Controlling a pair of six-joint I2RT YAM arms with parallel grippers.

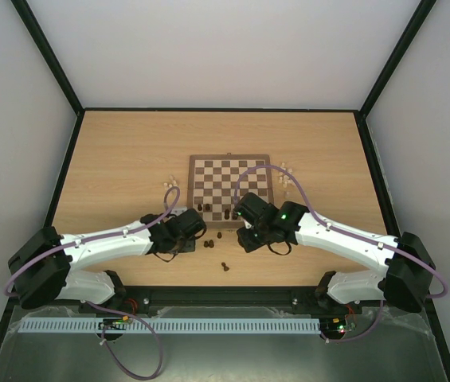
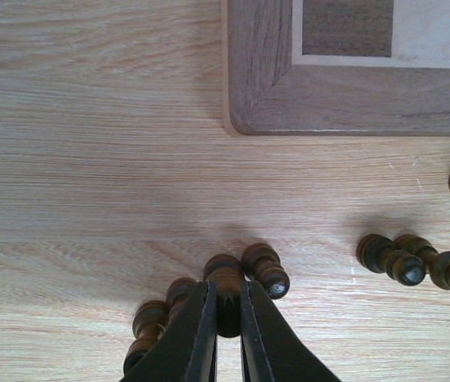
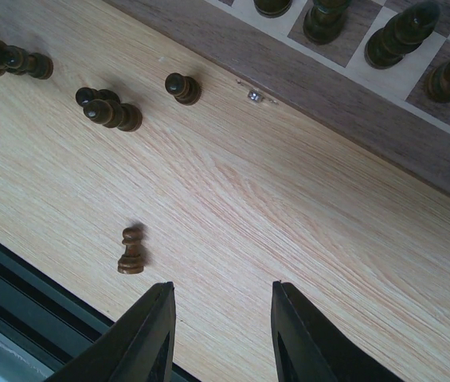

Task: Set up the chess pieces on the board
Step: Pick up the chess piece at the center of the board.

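Your left gripper [image 2: 226, 294] is clamped on a dark brown chess piece [image 2: 224, 272], lower centre of its wrist view, below a corner of the chessboard [image 2: 260, 87]. Your right gripper [image 3: 222, 296] stands partly open, empty.

We see the right gripper [image 3: 221, 334] hanging over bare tabletop [image 3: 288, 215], jaws apart and nothing between them. 1 dark pawn [image 3: 131, 251] lies alone near the table's edge. Other loose dark pieces [image 3: 109, 110] sit near the board [image 3: 352, 103], where 4 dark chessmen [image 3: 404, 32] stand on squares.

Light wood table [image 1: 129, 151] w/ black frame [image 1: 50, 56] (white walls [image 1: 225, 48]).
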